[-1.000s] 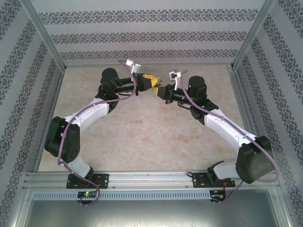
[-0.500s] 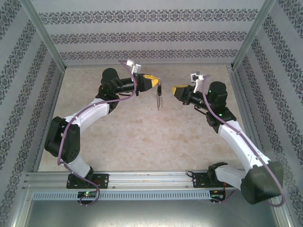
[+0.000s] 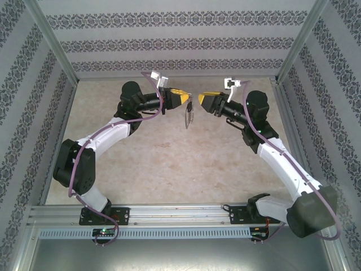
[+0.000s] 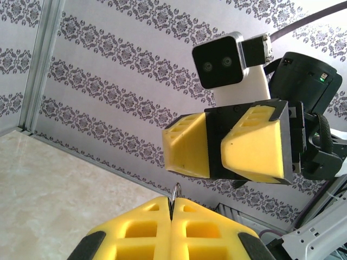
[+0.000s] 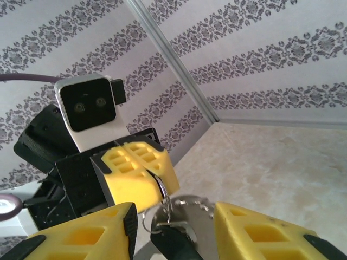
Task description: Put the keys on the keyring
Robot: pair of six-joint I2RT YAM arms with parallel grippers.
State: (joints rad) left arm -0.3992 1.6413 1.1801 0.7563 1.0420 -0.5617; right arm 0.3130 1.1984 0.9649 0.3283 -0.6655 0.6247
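The left gripper (image 3: 184, 99) is squeezing tight on the top of the keyring (image 3: 189, 117). Its yellow fingers (image 4: 162, 230) are pressing together, with a bit of metal loop poking out. The keyring is hanging in the air at 6 o'clock from those tips, above the table (image 3: 169, 164). At 3 o'clock, just beside it, the right gripper (image 3: 201, 100) is holding its jaws apart around nothing. A black piece (image 5: 174, 244) is hanging by the rings; I cannot tell if it is the key.
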